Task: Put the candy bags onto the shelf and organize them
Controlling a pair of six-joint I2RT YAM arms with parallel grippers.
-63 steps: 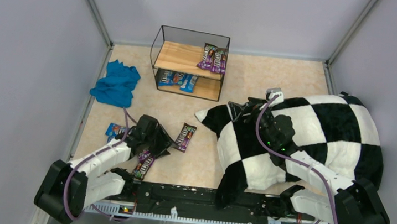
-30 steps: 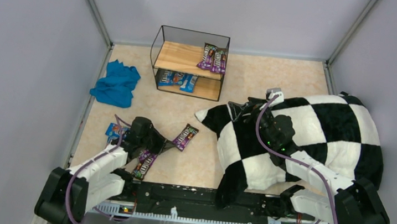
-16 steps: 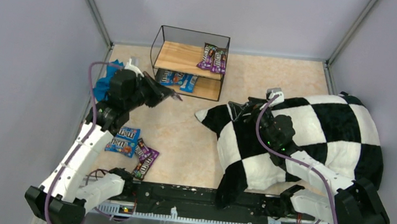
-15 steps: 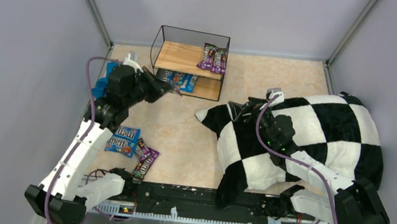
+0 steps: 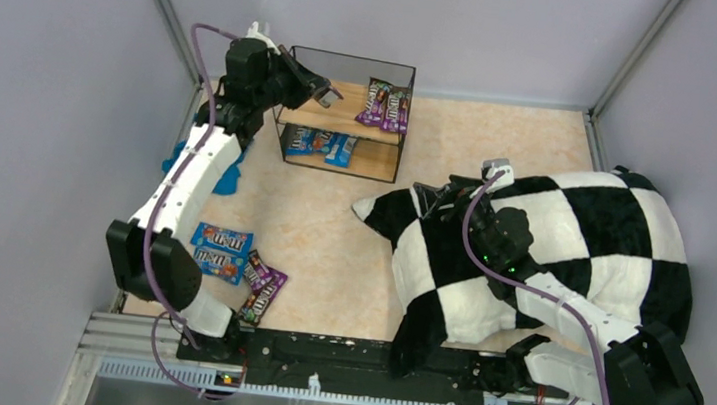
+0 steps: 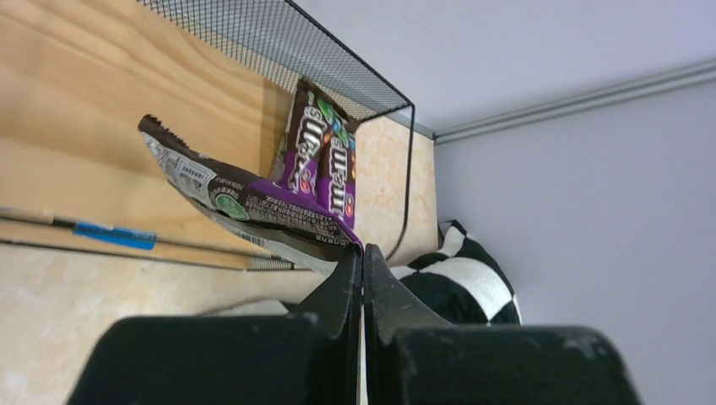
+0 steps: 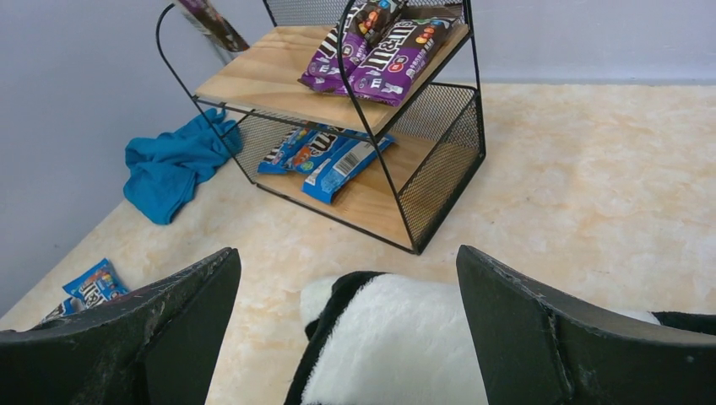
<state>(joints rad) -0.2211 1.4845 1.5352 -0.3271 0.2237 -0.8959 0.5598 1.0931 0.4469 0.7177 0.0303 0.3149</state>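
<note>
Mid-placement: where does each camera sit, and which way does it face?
Top external: above and behind, looking down; left gripper at the shelf, right gripper over the pillow.
Left wrist: faces across the top board; its own shut jaws pinch a candy bag.
Right wrist: faces the shelf; open jaws show.
Shared by all: purple bags on top.

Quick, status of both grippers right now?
Left gripper: shut on a purple candy bag, over the shelf top board.
Right gripper: open, holding nothing, above the checkered pillow.
</note>
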